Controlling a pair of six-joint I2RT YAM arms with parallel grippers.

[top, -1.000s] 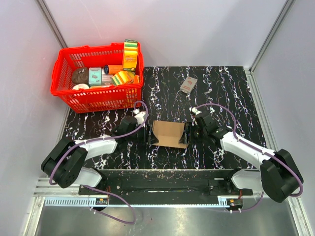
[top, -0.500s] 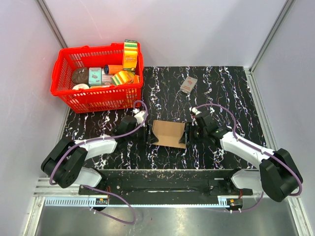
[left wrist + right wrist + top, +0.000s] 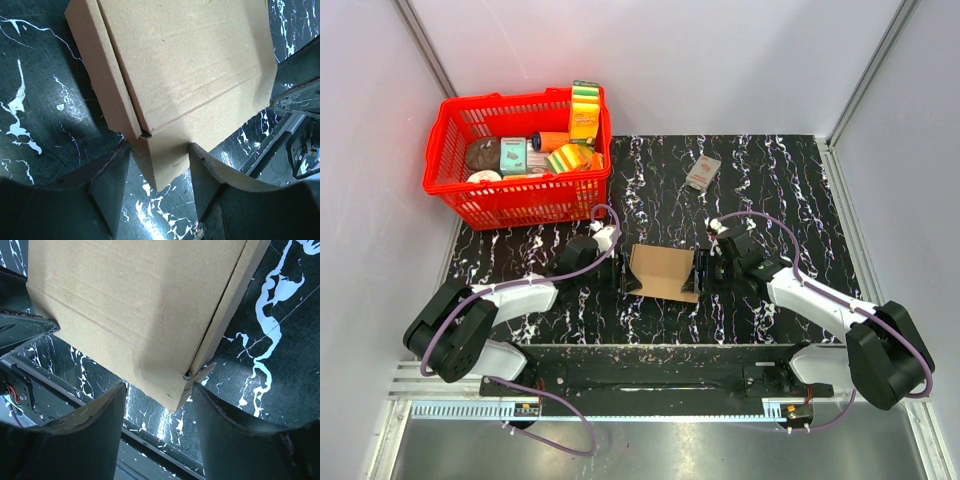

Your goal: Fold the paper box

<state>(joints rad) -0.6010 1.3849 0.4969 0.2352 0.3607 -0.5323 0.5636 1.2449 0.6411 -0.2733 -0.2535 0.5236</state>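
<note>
The paper box [image 3: 663, 268] is plain brown cardboard, partly folded, lying on the black marbled table between the two arms. My left gripper [image 3: 623, 272] is at its left end and my right gripper [image 3: 702, 270] at its right end. In the left wrist view a corner of the box [image 3: 190, 60] sits between the jaws, and both fingers [image 3: 107, 185] touch the cardboard. In the right wrist view the other end of the box [image 3: 130, 295] hangs between the jaws. A small tab there rests against the right finger [image 3: 225, 430].
A red basket [image 3: 530, 205] full of packaged goods stands at the back left. A small grey-and-red packet [image 3: 702, 172] lies behind the box. The arms' mounting rail [image 3: 660, 375] runs along the near edge, and walls close in both sides.
The right gripper shifted slightly left against the box end and back again. The box and the left gripper have hardly moved.
</note>
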